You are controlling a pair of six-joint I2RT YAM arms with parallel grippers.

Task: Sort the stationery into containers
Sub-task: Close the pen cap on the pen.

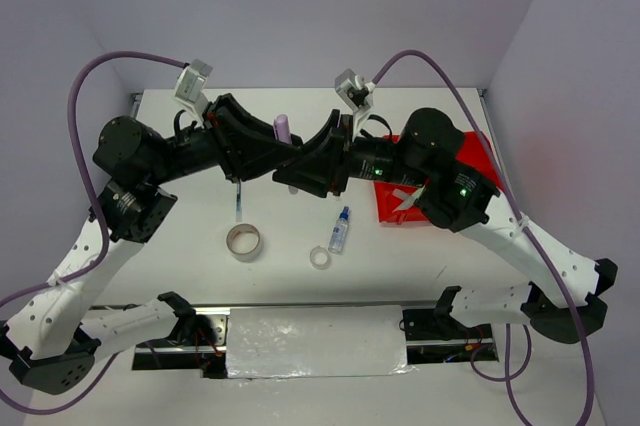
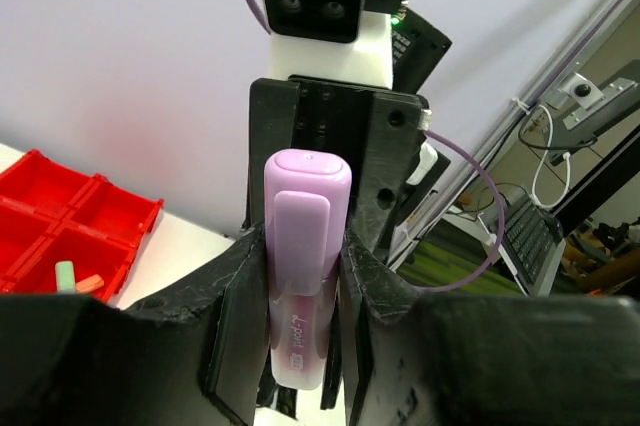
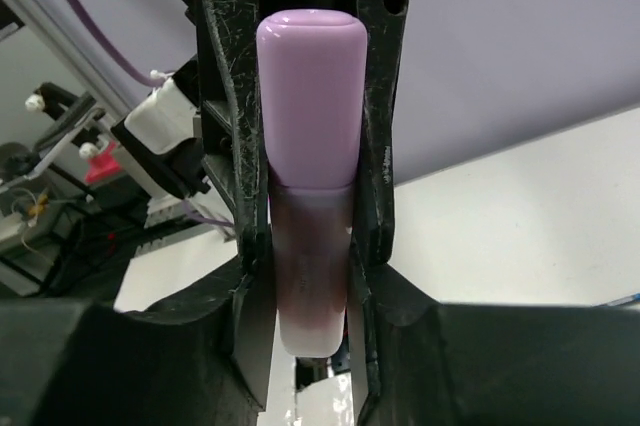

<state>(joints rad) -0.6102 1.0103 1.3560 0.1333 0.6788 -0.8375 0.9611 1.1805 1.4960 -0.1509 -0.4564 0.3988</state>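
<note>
A stubby lilac marker (image 1: 283,129) stands upright between both grippers above the table's middle. My left gripper (image 1: 268,153) is shut on it; in the left wrist view the marker (image 2: 305,266) sits clamped between the fingers (image 2: 232,336). My right gripper (image 1: 306,153) faces it from the other side and is also shut on the marker (image 3: 312,126). The red four-compartment tray (image 1: 478,159) lies at the right, mostly under the right arm. In the left wrist view the tray (image 2: 60,208) holds a green eraser (image 2: 65,274) and an orange piece (image 2: 89,283).
On the table lie a thin dark pen (image 1: 238,202), a beige tape roll (image 1: 244,242), a small clear tape ring (image 1: 320,257) and a clear blue-capped bottle (image 1: 340,229). Both arms arch over the table's middle.
</note>
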